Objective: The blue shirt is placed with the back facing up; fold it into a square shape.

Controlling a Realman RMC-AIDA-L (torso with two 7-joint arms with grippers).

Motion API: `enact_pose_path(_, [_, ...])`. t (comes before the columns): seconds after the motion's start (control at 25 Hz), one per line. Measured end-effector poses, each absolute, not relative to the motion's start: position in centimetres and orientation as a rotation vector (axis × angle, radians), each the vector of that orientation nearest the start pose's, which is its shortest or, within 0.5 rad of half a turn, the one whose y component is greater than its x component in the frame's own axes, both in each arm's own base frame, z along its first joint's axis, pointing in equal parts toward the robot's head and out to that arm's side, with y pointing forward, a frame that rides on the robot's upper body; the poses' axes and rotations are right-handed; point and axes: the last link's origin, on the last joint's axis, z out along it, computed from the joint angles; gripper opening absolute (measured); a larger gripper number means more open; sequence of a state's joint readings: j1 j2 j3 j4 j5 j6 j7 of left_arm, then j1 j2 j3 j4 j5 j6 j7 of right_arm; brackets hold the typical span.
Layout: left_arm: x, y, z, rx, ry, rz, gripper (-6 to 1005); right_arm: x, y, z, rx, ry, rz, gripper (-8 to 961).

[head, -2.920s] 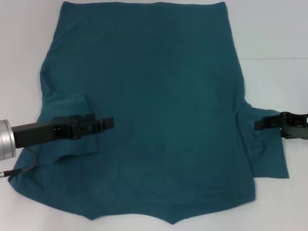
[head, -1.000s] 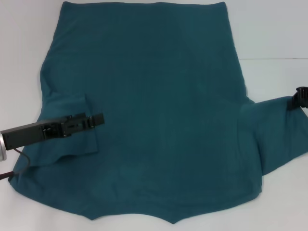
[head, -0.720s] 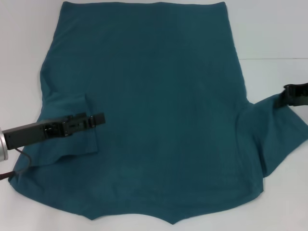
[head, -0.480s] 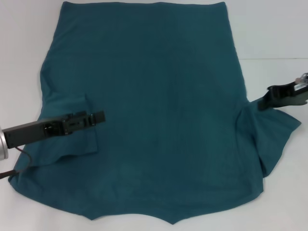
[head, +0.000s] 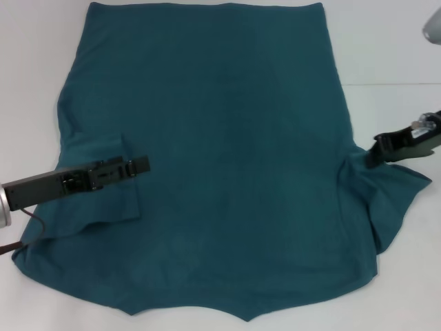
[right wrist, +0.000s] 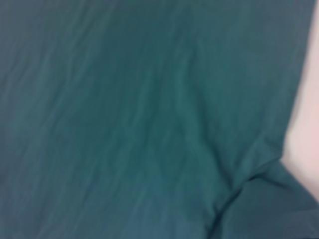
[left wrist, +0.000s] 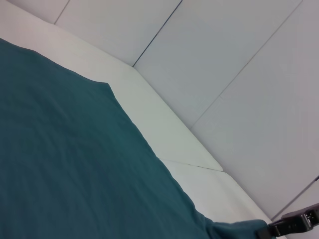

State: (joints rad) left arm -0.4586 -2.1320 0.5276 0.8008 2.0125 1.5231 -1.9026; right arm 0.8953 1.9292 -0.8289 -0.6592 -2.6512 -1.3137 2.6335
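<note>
Teal-blue cotton, sleeves going in first

The blue shirt (head: 220, 158) lies spread back-up over most of the white table (head: 393, 41), hem toward the far edge and collar notch nearest the robot. The left sleeve (head: 103, 200) is already folded inward onto the body, with the left gripper (head: 141, 164) well above it; can't tell if its fingers are parted or pinched. The right gripper (head: 377, 148) is at the right sleeve (head: 389, 196), which is bunched and lifted toward it, so I'd say it's clamped on that sleeve's edge. Looks like the sleeve-tucking step, right side in progress. Next move probably needs carrying that sleeve across onto the back and laying it flat without dragging the side seam along.
</note>
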Motion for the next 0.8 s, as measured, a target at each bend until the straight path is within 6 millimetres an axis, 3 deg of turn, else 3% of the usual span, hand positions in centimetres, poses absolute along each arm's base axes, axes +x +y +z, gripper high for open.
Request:
enact_pose_path(0.56, [-28.3,32.9,2.8,-2.320,-1.325,-0.880,907,24.5,44.5,7.7,-2.057,1.528,-0.104,68])
enact_pose_path(0.8, [-28.4,32.9,2.7,-2.313,-1.337,-0.882,908,24.1,45.1,7.9,-2.037,1.502,-0.079,73])
